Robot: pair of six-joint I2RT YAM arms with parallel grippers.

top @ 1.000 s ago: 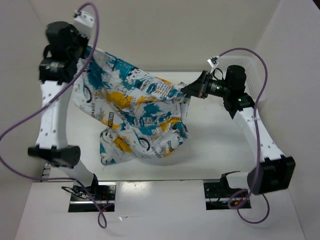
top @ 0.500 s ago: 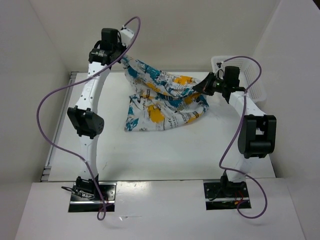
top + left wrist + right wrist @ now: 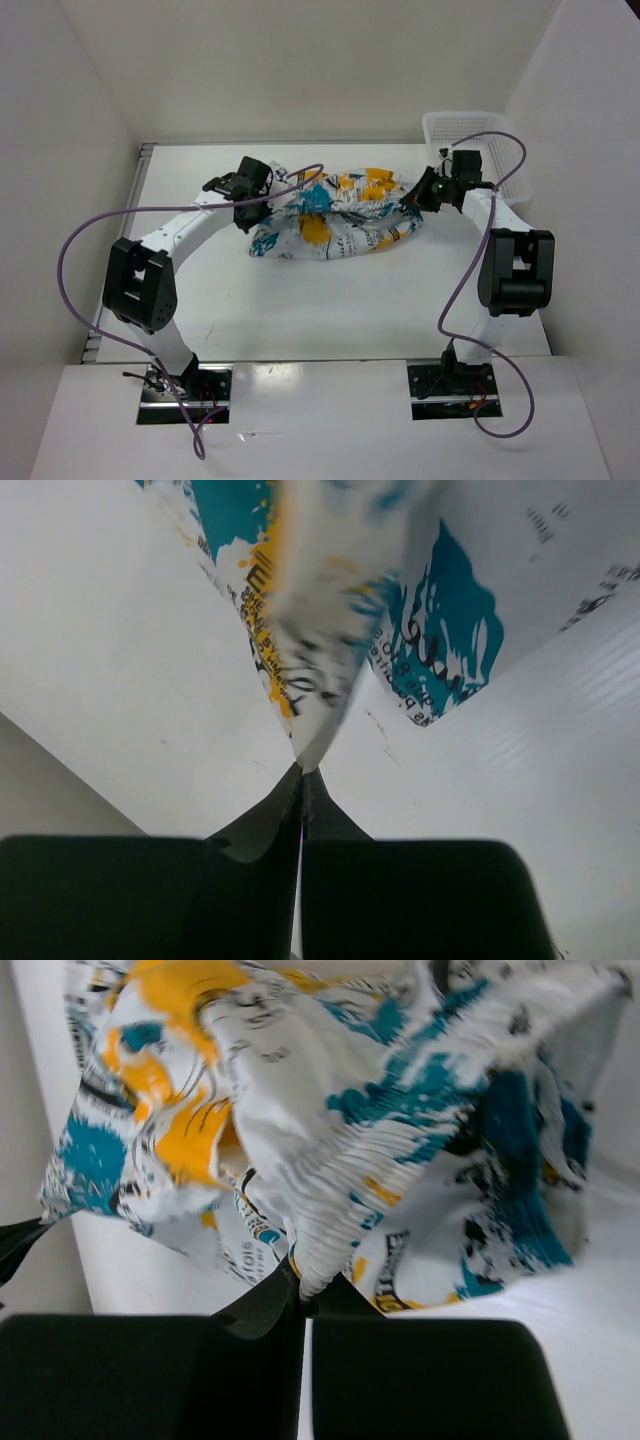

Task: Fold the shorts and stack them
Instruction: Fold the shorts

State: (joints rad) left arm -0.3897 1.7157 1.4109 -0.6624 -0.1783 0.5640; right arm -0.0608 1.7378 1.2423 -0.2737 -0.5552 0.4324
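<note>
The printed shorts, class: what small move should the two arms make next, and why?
Probably ease both apart over the white table to flatten the cloth: the left gripper and right gripper are each shut on the white, yellow and teal printed shorts, which lie bunched between them.

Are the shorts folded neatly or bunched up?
Bunched: the shorts lie rumpled on the table, pinched at each end by the left gripper and right gripper.
</note>
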